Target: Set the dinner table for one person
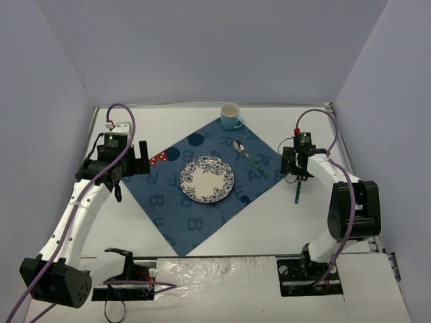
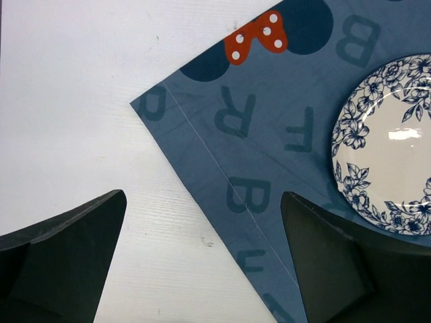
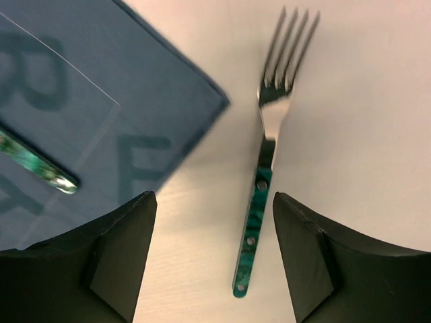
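Note:
The white dinner table (image 1: 289,222) carries a blue lettered placemat (image 1: 195,215), turned like a diamond. A blue-flowered plate (image 1: 207,179) sits at the mat's middle. A green-handled spoon (image 1: 248,156) lies on the mat to the plate's right, and a blue cup (image 1: 231,116) stands at the mat's far corner. A green-handled fork (image 1: 296,190) lies on the bare table just right of the mat. My right gripper (image 1: 296,169) is open above the fork; in the right wrist view its handle (image 3: 254,222) lies between the fingers (image 3: 212,262). My left gripper (image 1: 137,160) is open and empty over the mat's left corner (image 2: 175,114).
White walls close in the table at the back and sides. The plate's rim (image 2: 350,134) shows at the right of the left wrist view. The spoon's handle end (image 3: 40,168) shows on the mat in the right wrist view. Bare tabletop lies left of the mat (image 1: 108,222).

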You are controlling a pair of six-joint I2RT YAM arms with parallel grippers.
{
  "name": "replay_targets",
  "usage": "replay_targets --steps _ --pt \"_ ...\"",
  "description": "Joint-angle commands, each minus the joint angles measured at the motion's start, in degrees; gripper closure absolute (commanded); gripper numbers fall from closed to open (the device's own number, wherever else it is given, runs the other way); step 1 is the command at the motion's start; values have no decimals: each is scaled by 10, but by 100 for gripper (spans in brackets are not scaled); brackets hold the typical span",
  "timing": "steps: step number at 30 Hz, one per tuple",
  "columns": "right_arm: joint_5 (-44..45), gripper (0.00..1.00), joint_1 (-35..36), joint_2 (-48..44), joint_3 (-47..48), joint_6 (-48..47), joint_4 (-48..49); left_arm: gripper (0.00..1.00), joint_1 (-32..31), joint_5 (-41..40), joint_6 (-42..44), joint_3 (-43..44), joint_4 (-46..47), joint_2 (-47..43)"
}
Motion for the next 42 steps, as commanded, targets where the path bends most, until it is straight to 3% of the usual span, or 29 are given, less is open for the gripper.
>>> replay_targets --steps 1,16,20,22,23,27,34,42 --pt "-9 36 -28 -15 -34 50 27 3 -2 15 -12 27 -24 -3" --pt "-22 57 -80 19 -88 50 77 3 -2 17 -12 33 -41 -18" --pt "-24 72 -90 20 -91 50 79 3 -1 12 -10 37 -45 -20" --pt "-11 93 -88 5 -91 49 79 3 -1 10 -6 42 -53 -20" --pt "1 98 -87 -10 -89 48 77 3 -1 9 -5 45 -58 -20" --pt "35 100 -62 -90 -62 27 57 3 -1 5 -1 65 -73 -21" --pt "29 100 136 -134 54 35 -1 3 3 -33 9 115 -113 -32" --pt "26 100 419 7 185 87 -5 3 8 -48 -16 123 -128 -78"
